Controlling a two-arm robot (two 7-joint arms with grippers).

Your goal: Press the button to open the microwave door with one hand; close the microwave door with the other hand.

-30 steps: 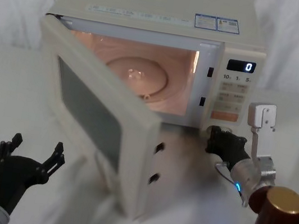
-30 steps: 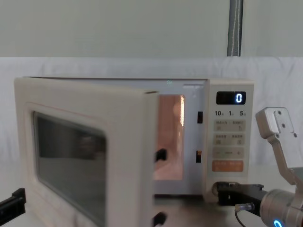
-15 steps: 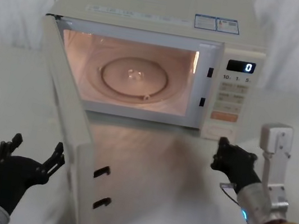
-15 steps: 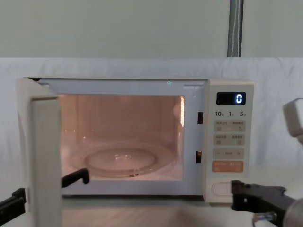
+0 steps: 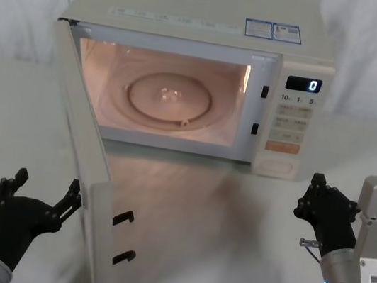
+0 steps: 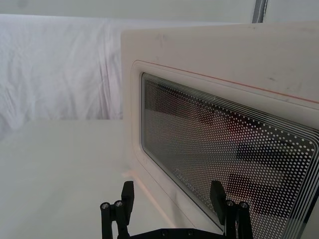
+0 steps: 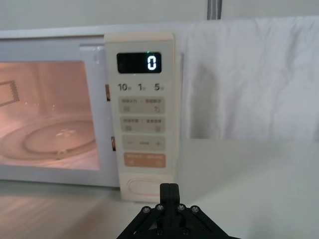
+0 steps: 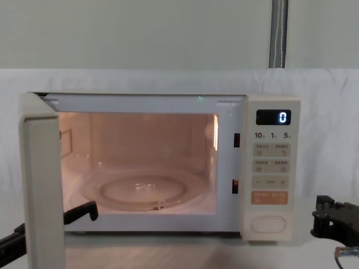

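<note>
**Cream door open, both grippers clear**

Cream door point(image 5: 91, 169) is swung fully open on its left hinge, its edge pointing toward the robot; the lit cavity point(image 5: 160, 94) and glass turntable point(image 8: 147, 190) are exposed. The button point(image 7: 145, 187) is located at the panel's bottom, untouched. The left gripper point(image 5: 37, 198) is held just outside the door's window, fingers spread wide. The right gripper point(image 5: 323, 203) is positioned in front of the panel, apart from it, fingers closed together.

The microwave door point(image 5: 80, 146), cream with a dark dotted glass window, stands swung wide open at the left of the head view, edge-on. The button point(image 5: 276, 167), a cream outlined oval, sits unpressed at the control panel's bottom, right of centre.
</note>
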